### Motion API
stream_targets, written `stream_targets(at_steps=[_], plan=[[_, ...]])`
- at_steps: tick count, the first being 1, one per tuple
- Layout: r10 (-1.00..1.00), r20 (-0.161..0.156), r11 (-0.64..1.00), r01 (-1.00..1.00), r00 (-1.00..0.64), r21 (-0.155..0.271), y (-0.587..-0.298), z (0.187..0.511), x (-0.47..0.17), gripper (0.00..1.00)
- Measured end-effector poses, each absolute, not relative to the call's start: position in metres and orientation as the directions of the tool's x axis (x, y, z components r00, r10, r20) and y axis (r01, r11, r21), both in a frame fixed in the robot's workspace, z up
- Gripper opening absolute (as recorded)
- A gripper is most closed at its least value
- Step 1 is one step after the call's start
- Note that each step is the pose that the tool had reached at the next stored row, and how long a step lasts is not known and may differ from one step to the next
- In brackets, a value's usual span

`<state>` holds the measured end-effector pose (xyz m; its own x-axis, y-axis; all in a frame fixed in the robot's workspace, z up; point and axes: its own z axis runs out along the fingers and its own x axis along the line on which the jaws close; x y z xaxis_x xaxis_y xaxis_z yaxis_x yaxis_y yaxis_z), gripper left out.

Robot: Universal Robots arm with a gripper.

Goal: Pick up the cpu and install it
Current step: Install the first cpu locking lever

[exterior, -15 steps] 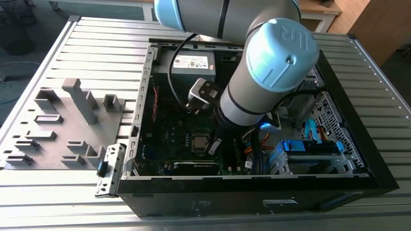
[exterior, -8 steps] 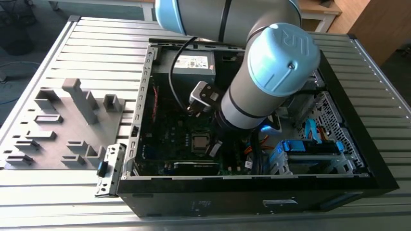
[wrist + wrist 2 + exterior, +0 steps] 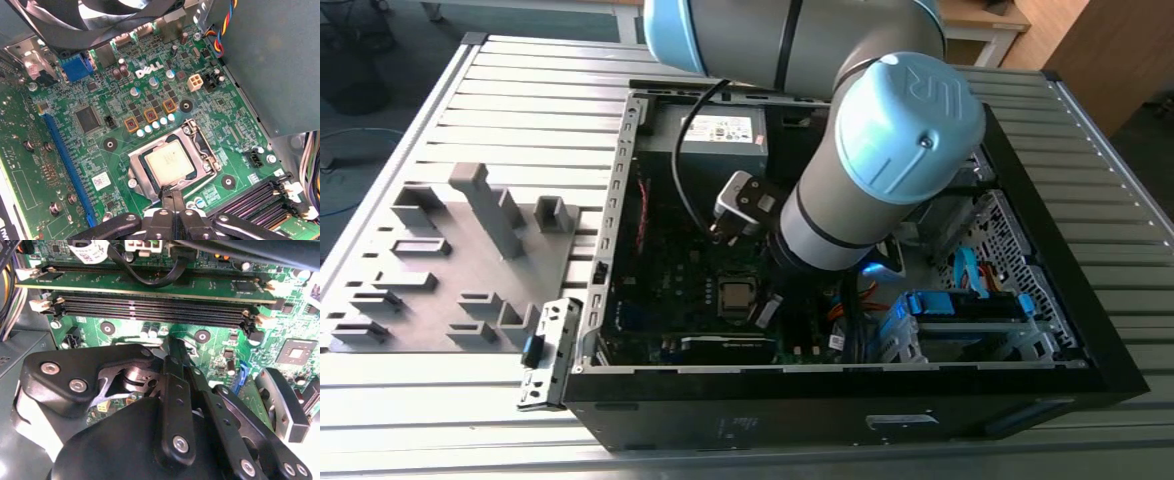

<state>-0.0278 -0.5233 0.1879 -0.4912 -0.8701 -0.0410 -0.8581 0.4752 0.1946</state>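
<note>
The cpu (image 3: 170, 162), a small square chip with a pale metal top, lies flat in the socket frame (image 3: 136, 172) on the green motherboard; the exterior view also catches the cpu (image 3: 736, 296) inside the open computer case (image 3: 854, 385). My gripper (image 3: 172, 194) hangs just above the board at one edge of the socket. Its two black fingers (image 3: 165, 197) are pressed together with nothing between them. In the second wrist view the gripper (image 3: 172, 346) tapers to a point over the board. The arm (image 3: 881, 170) reaches down into the case.
Memory slots (image 3: 150, 310) run beside the socket, and a long blue slot (image 3: 65, 160) lies on its other side. A grey box with a white label (image 3: 720, 130) and a fan (image 3: 100, 20) stand close by. A grey fixture tray (image 3: 454, 260) sits on the slatted table at the exterior view's left.
</note>
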Motion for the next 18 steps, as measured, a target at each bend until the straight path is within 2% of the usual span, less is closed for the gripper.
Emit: stream_targets(at_steps=[18], plan=[[-0.870,-0.041,0.475,-0.857,-0.491,0.198,-0.5238,0.1841,-0.0217,0.12]])
